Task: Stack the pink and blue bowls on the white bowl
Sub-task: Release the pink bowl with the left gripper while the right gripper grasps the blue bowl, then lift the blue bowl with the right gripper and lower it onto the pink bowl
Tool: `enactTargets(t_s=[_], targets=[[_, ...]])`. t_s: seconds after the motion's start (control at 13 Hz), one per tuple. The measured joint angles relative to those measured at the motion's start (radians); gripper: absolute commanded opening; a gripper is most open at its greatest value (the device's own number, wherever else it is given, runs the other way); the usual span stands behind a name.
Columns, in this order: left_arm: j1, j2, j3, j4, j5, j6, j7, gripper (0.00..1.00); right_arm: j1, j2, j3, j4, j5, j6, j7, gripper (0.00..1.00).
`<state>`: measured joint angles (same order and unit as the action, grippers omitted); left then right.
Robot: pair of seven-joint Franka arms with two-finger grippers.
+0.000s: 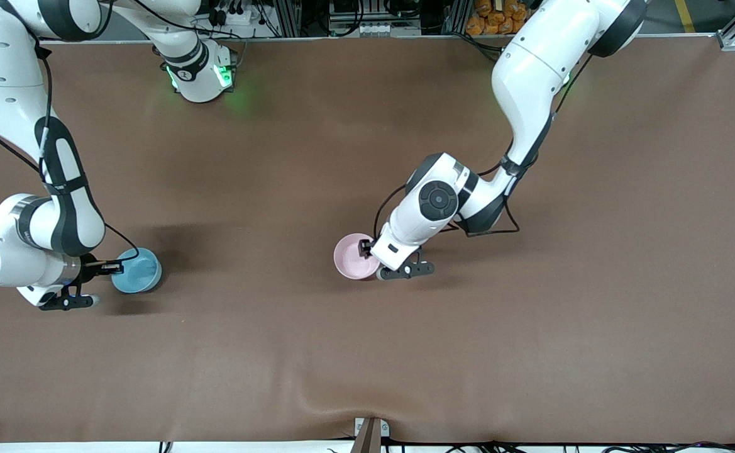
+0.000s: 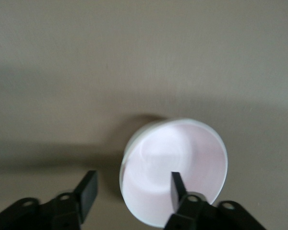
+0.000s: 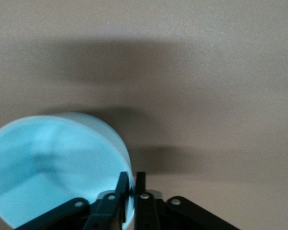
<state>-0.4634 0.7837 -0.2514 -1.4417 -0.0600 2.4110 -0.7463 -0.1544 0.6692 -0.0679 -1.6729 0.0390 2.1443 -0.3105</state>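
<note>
Blue bowl (image 1: 137,270) pinched by its rim in my right fingers (image 3: 134,184), pink bowl (image 1: 354,256) straddled by my wide left fingers (image 2: 177,184), both on the counter (image 1: 367,352); nothing stacked, no white bowl visible.

No legible text — no labels, numbers.

Right claw (image 3: 129,184) pinched on rim of light blue bowl (image 3: 53,163), one finger (image 3: 121,184) inside, other outside wall. Bowl looks tilted, open side toward camera. Plain brown desk (image 3: 206,72) underneath, soft shadows across it.
</note>
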Motion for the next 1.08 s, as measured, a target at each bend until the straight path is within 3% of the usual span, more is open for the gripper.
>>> enactTargets(t_s=[0.46, 0.77, 1.08], targets=[[0.108, -0.234, 0.012, 0.023, 0.018, -0.212, 0.001, 1.00, 0.018, -0.005, 0.120, 0.100, 0.002, 0.008, -0.007, 0.00], [0.151, -0.372, 0.013, 0.023, 0.019, -0.377, 0.002, 1.00, 0.037, -0.005, 0.271, 0.154, 0.008, 0.008, 0.081, 0.00], [0.211, -0.492, 0.021, 0.023, 0.021, -0.541, 0.039, 1.00, 0.052, -0.005, 0.432, 0.162, 0.011, -0.037, 0.318, 0.00]])
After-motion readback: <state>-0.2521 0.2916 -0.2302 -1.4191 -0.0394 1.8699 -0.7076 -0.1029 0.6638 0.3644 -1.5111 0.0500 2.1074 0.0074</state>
